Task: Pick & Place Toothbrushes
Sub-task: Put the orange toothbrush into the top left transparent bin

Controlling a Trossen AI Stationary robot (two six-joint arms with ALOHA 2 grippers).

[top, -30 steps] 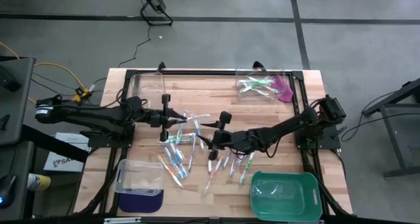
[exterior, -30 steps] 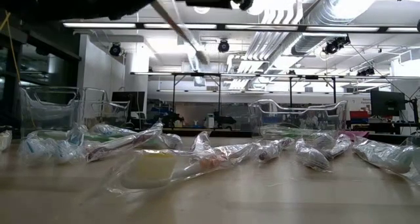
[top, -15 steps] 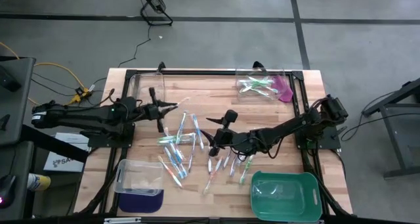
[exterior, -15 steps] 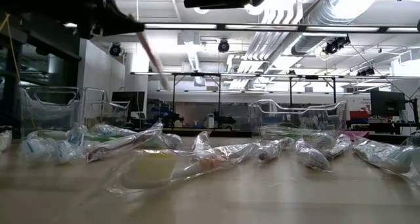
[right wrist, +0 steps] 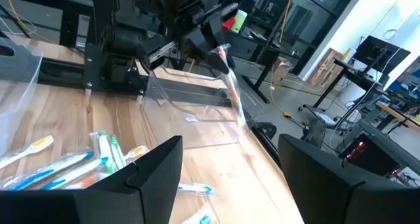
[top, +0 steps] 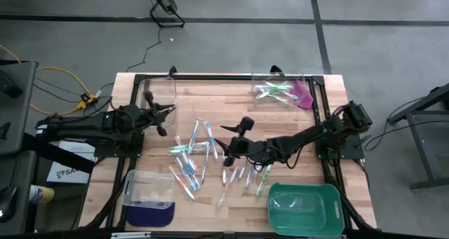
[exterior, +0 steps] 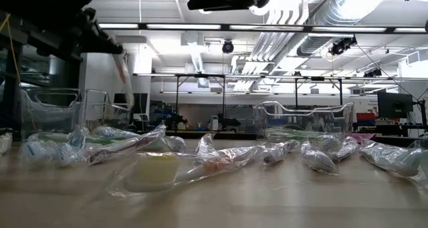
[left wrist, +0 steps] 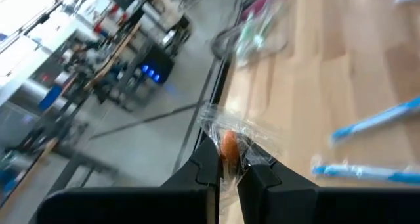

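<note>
Wooden table (top: 231, 102) strewn with wrapped toothbrushes (top: 189, 162), left pincer (top: 165, 118) gripping one, right pincer (top: 226, 149) released, workshop behind.

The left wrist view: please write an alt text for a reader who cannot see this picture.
The left gripper is shut on a toothbrush in a clear wrapper, with an orange part showing just above the dark fingers. Beyond it lie the wooden table, two blue wrapped toothbrushes and a clear bin holding green items, with blurred room beyond.

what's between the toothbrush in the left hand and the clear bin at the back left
Nothing visible. The left hand holds a wrapped toothbrush in the air, right beside the clear bin; only the bin's own wall lies ahead.
</note>
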